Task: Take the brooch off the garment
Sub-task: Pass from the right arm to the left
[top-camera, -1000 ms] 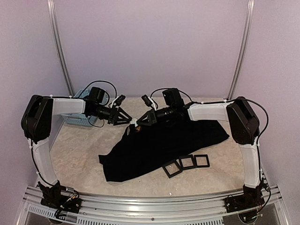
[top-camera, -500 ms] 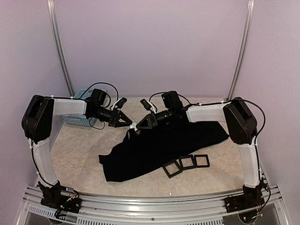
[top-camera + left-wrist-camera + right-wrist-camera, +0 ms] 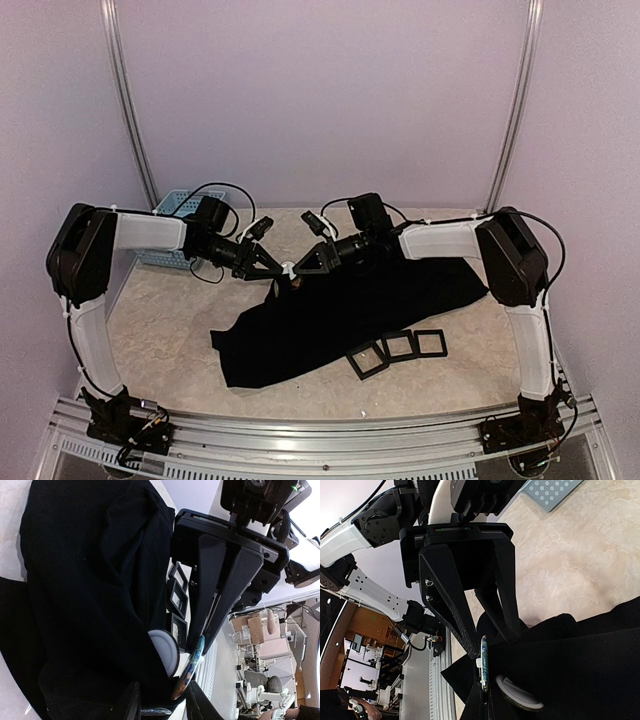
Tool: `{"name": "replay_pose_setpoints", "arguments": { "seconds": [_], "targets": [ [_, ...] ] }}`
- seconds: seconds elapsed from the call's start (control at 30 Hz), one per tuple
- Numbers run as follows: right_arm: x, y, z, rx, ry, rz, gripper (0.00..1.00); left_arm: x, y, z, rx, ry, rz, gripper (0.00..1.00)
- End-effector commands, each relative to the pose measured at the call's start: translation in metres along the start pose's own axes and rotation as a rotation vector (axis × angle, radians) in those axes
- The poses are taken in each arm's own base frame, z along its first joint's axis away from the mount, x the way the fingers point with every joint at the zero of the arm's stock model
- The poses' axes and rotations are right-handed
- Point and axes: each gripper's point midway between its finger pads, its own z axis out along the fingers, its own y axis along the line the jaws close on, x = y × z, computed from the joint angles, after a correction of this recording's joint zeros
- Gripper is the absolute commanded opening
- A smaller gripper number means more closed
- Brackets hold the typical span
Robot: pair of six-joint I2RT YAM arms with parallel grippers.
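- The right tool (image 3: pixel 204 641) is closed fully on one edge of the brooch (image 3: pixel 191 667), which is seen edge-on, raised above the worktop (image 3: pixel 170 320).
- The left tool (image 3: pixel 495 647) is held partly open, its fingers set either side of the brooch's other end and of a fold of the garment (image 3: pixel 330 320); whether they press on either cannot be told.
- The garment is spread across the worktop, its far corner raised to the two tools.
- A white disc (image 3: pixel 167 650) is seen just beside the brooch, against the fabric.

My left gripper (image 3: pixel 272 267) and right gripper (image 3: pixel 300 266) meet tip to tip at the black garment's (image 3: pixel 340 310) far edge.
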Motion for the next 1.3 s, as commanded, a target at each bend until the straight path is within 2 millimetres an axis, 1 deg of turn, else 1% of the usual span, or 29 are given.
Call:
{"name": "replay_pose_setpoints", "arguments": {
  "seconds": [0.0, 0.27, 0.4, 0.47, 0.6, 0.63, 0.83, 0.93, 1.07, 1.27],
  "targets": [
    [-0.0025, 0.0004, 0.0006, -0.05, 0.011, 0.002, 0.0, -0.0002, -0.0131, -0.0009, 0.028, 0.006, 0.035, 0.29],
    [-0.0007, -0.0004, 0.002, -0.069, 0.03, 0.011, 0.0, -0.0032, -0.0156, 0.0011, 0.042, 0.008, 0.037, 0.16],
    [-0.0023, -0.0016, 0.0029, -0.064, 0.03, 0.007, 0.0, -0.0031, -0.0169, 0.0016, 0.051, 0.01, 0.037, 0.05],
    [-0.0036, -0.0023, 0.0023, -0.059, 0.027, 0.006, 0.0, -0.0031, -0.0178, 0.0018, 0.058, 0.012, 0.035, 0.01],
    [-0.0045, -0.0028, 0.0024, -0.052, 0.024, 0.006, 0.0, -0.0022, -0.018, 0.0026, 0.062, 0.015, 0.032, 0.0],
    [-0.004, -0.0032, 0.0023, -0.051, 0.024, 0.009, 0.03, -0.0022, -0.0179, 0.0021, 0.061, 0.014, 0.032, 0.0],
    [-0.0013, -0.0031, 0.0008, -0.047, 0.021, 0.018, 0.26, -0.0025, -0.0167, 0.0015, 0.047, 0.005, 0.036, 0.0],
    [0.0011, -0.0046, 0.0001, -0.041, 0.017, 0.026, 0.34, -0.0047, -0.0189, 0.0003, 0.043, -0.003, 0.046, 0.0],
    [0.0015, -0.0065, 0.0003, -0.029, 0.011, 0.025, 0.42, -0.0061, -0.0196, -0.0005, 0.043, -0.008, 0.05, 0.0],
    [0.0016, -0.0083, 0.002, -0.024, 0.011, 0.029, 0.46, -0.0078, -0.0215, -0.0011, 0.045, -0.01, 0.054, 0.0]
  ]
}}
